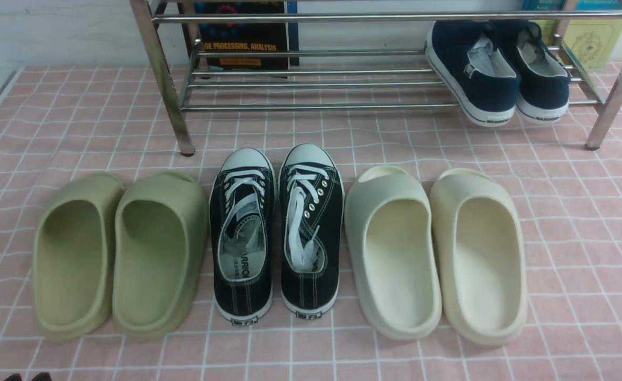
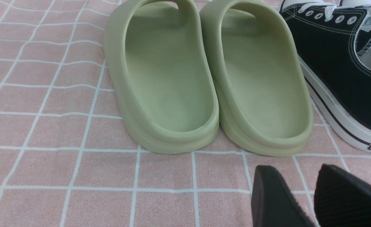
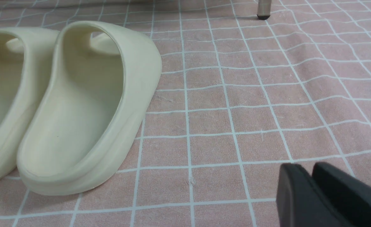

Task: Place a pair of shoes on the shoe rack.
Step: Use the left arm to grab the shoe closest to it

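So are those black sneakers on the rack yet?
No. Both black sneakers stand on the cloth before the rack.

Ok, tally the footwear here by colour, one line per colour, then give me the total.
Black sneakers: 2
Green slides: 2
Cream slides: 2
Navy shoes, on the shoe rack: 2
Total: 8

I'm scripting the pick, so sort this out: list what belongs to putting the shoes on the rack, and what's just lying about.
For the job: black sneakers, shoe rack.
Lying about: green slides, cream slides, navy shoes on the rack, book behind it.
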{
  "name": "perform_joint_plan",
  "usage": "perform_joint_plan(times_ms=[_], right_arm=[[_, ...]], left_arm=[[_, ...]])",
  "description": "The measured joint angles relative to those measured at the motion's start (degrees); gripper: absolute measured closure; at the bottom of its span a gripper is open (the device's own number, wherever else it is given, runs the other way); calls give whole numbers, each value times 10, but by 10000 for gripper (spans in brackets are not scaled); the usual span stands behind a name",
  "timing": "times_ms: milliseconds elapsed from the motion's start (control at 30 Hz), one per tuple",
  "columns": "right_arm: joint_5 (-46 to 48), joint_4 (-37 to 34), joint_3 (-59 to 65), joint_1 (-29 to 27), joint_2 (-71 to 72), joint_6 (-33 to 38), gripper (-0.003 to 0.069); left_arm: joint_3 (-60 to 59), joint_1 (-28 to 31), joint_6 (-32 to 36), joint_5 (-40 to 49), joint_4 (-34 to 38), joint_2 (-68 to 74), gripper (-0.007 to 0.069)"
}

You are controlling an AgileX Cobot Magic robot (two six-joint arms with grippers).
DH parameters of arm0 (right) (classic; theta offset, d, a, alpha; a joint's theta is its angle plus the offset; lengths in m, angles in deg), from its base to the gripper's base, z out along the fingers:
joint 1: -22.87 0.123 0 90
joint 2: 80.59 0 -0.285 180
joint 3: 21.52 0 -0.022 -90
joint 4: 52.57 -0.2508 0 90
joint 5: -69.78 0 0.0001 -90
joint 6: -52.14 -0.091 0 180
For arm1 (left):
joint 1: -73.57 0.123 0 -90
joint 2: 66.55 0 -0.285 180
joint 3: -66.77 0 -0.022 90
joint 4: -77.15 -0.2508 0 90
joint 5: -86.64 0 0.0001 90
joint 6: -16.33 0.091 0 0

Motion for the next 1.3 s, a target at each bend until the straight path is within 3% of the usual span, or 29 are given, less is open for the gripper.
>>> perform_joint_plan(times_ms=[867,1300], right_arm=[[0,-2,0,0,0,0,529],[0,-2,0,0,0,0,513]], left_arm=[[0,0,0,0,-3,0,385],[0,0,0,0,-61,0,385]])
